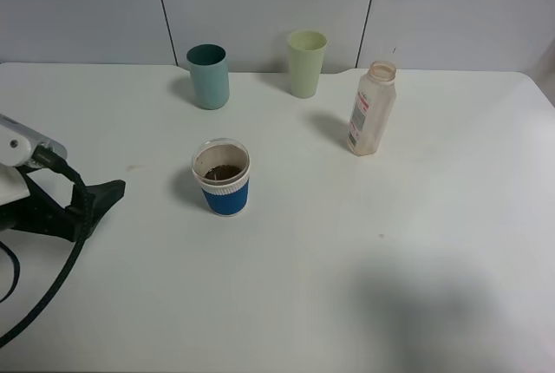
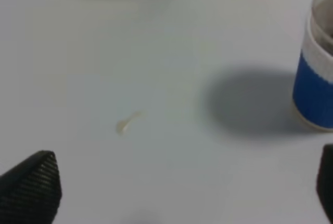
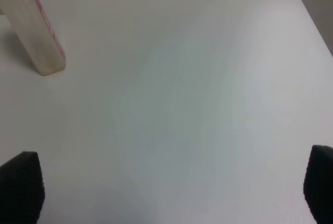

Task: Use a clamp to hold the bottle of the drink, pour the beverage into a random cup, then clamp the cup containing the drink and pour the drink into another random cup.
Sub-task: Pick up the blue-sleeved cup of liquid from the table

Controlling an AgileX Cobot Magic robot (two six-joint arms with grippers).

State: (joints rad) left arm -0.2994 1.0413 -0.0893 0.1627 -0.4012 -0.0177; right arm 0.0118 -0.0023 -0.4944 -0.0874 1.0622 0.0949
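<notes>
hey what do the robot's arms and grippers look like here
The left arm has a white housing, black hardware and a black cable looping below. The left gripper has black fingers with ribbed pads. The right gripper shows only black fingertips.

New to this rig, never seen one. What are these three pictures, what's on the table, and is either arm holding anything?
It is a two-armed robot at a white table. One picture comes from a camera mounted high above; the other two come from cameras on each arm's wrist, looking past the black fingertips.

On the table stand a short cup with a blue body and white ribbed band, with brown liquid inside, a plain dark teal plastic tumbler, a pale yellow-green tumbler, and a small clear squarish plastic bottle with a pink-banded label, which looks empty.

The left gripper is open, near the blue cup. The right gripper is open too. Neither holds anything.
</notes>
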